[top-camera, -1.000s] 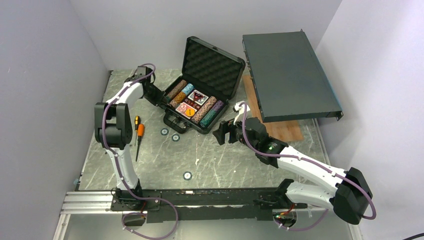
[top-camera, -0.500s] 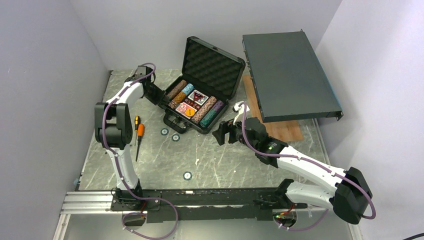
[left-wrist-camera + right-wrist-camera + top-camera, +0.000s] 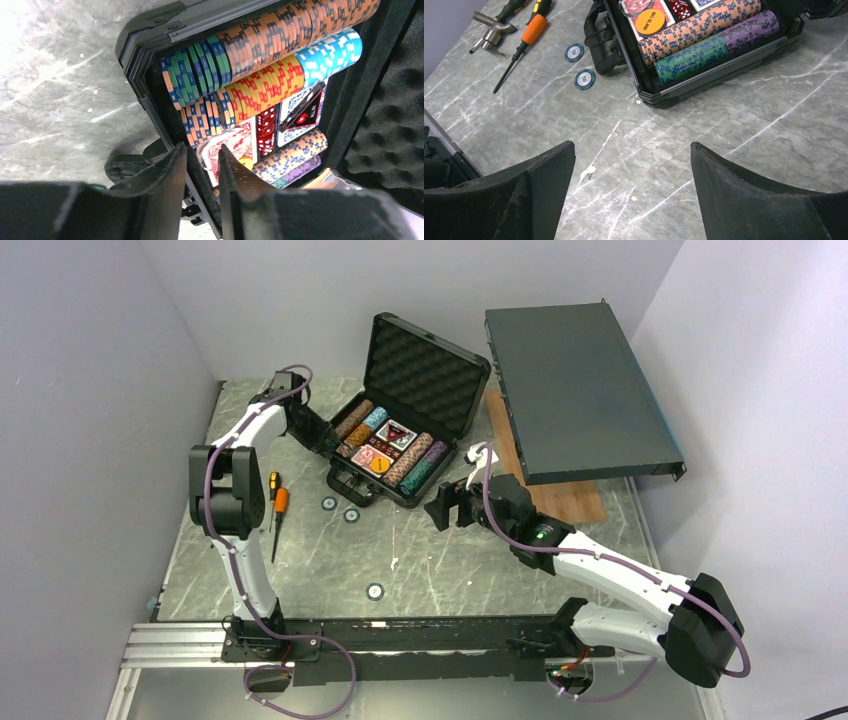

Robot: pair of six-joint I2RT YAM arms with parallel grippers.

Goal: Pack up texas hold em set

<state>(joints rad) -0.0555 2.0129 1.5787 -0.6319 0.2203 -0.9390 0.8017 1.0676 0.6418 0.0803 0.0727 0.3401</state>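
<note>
I see left gripper [image 3: 202, 152] opening around case [image 3: 150, 35] side wall: one finger outside, one inside beside chip rows [image 3: 260, 50]. Right gripper [image 3: 631, 160] spread wide, holding nothing, over table [image 3: 724, 150] just off case's near corner. Case sits toward table's back, lid upright, foam-lined. Inside: orange, green, blue, purple chip rows, red dice [image 3: 267, 125], orange Big Blind button [image 3: 650, 21]. Two loose chips [image 3: 585, 79] on table near handle.
</note>
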